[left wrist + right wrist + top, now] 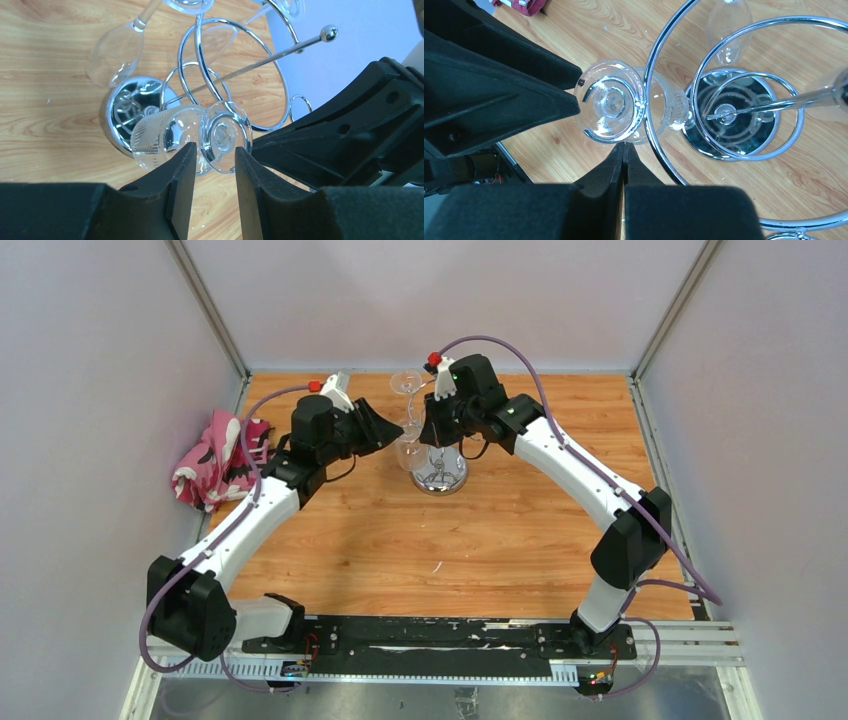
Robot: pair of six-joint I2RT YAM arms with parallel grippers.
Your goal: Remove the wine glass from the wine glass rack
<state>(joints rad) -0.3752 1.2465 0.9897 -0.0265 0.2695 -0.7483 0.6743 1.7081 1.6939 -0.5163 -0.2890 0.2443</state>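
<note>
The chrome wine glass rack (pixel 441 478) stands mid-table; its mirror base shows in the left wrist view (pixel 119 112) and the right wrist view (pixel 744 131). A clear wine glass (pixel 411 452) hangs upside down from a curled loop on the rack's left side. My left gripper (pixel 388 436) is open, and the glass's round foot (pixel 225 136) sits just beyond its fingertips (pixel 215 149), the bowl to the left. My right gripper (pixel 432 432) is shut and empty, its tips (pixel 624 145) right below the loop holding the glass foot (pixel 610 104).
Two more glasses hang on the rack (pixel 407 383) (pixel 116 51). A pink and white cloth (pixel 214 458) lies at the table's left edge. White walls close in the back and sides. The two arms' fingers are close together at the rack.
</note>
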